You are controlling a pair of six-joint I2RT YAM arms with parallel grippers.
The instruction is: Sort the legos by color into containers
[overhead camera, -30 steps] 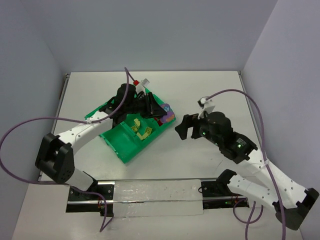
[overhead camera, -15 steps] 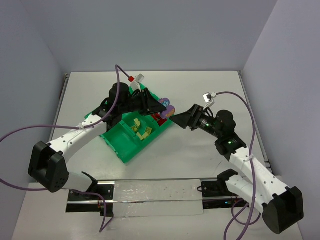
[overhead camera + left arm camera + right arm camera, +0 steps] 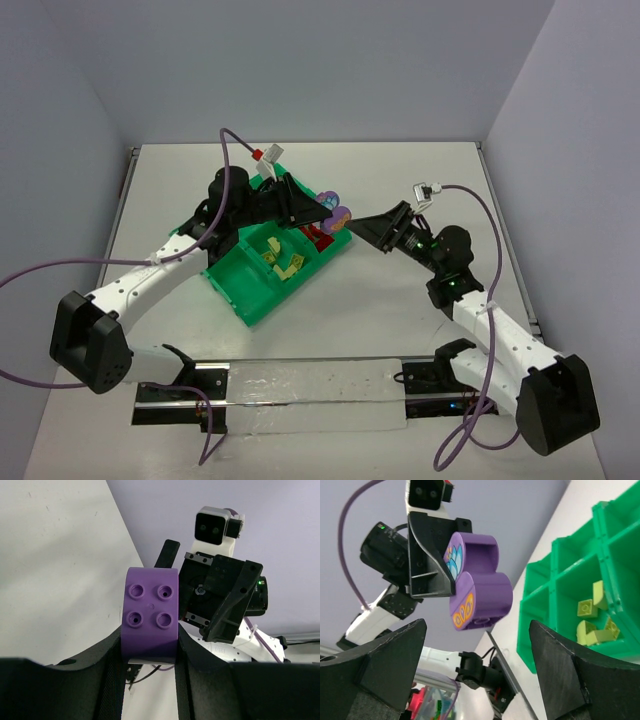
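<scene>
My left gripper (image 3: 322,212) is shut on a purple lego (image 3: 336,213) with a butterfly print and holds it in the air over the right corner of the green tray (image 3: 232,288). In the left wrist view the four-stud brick (image 3: 150,611) sits between my fingertips (image 3: 116,650). My right gripper (image 3: 366,226) is open and points at the brick from the right, just short of it. In the right wrist view the brick (image 3: 482,582) hangs ahead of the open fingers (image 3: 380,665), apart from them. Pale yellow-green legos (image 3: 281,259) and red legos (image 3: 318,236) lie in tray compartments.
The tray (image 3: 570,575) lies tilted left of the table's centre, with yellow-green bricks (image 3: 590,617) in one section. A metal rail (image 3: 300,385) runs along the near edge. Purple cables loop from both arms.
My right arm has swung up and left, so its open gripper now faces the purple lego. My left wrist has risen and turned, still holding the lego over the tray corner.
</scene>
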